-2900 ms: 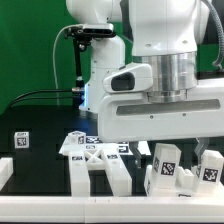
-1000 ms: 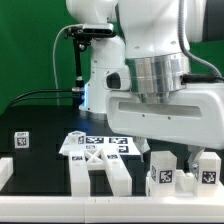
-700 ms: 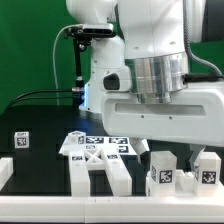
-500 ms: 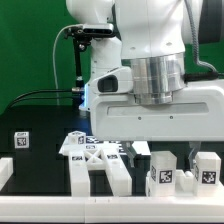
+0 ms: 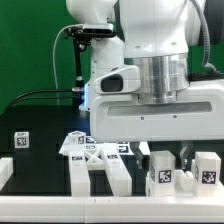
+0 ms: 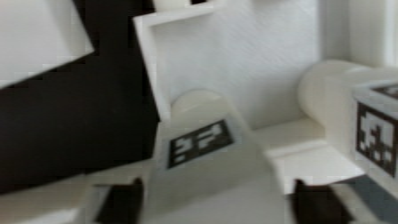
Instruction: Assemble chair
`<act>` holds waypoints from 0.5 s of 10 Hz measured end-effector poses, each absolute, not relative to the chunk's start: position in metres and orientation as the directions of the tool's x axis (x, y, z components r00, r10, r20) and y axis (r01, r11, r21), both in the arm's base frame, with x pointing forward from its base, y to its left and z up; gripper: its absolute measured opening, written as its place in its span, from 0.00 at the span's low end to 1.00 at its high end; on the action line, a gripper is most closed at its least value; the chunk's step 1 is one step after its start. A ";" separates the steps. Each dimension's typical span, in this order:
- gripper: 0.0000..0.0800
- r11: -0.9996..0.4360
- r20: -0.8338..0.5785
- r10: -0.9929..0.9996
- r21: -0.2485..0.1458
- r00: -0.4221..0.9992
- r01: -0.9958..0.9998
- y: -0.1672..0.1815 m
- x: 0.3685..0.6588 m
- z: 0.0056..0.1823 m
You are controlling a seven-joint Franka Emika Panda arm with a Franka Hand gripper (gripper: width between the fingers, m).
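The chair is in loose white pieces with black-and-white tags. A flat forked piece [image 5: 96, 162] lies at front centre, two chunky tagged blocks [image 5: 166, 176] stand at the exterior view's right, and one small tagged piece [image 5: 20, 140] sits at the left. My gripper [image 5: 165, 150] hangs low just above the right-hand blocks, its fingers partly in view. In the wrist view my gripper [image 6: 214, 206] is open, with one dark finger on each side of a white tagged piece [image 6: 199, 145]. I cannot tell whether the fingers touch it. A round white part [image 6: 342, 95] lies beside it.
The black table [image 5: 40, 120] has a white raised border [image 5: 5, 172] at the exterior view's left front. The arm's white base [image 5: 100, 60] and a black cable [image 5: 45, 93] stand at the back, before a green backdrop.
The hand has levelled out from a tilt, shifted slightly toward the exterior view's left and stayed at about the same height over the right-hand blocks. The right-hand blocks, tilted before, now stand upright; the other chair pieces have not moved.
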State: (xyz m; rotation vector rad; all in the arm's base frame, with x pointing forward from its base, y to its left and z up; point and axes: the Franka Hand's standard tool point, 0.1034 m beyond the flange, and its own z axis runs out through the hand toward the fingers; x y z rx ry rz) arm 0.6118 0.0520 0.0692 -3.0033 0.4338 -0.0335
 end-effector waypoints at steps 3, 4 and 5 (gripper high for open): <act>0.36 -0.806 -0.029 -0.583 -0.103 0.812 -0.583 0.051 0.612 0.070; 0.36 -0.748 -0.038 -0.656 -0.099 0.754 -0.656 0.051 0.612 0.070; 0.36 -0.606 -0.052 -0.790 -0.087 0.611 -0.791 0.052 0.612 0.070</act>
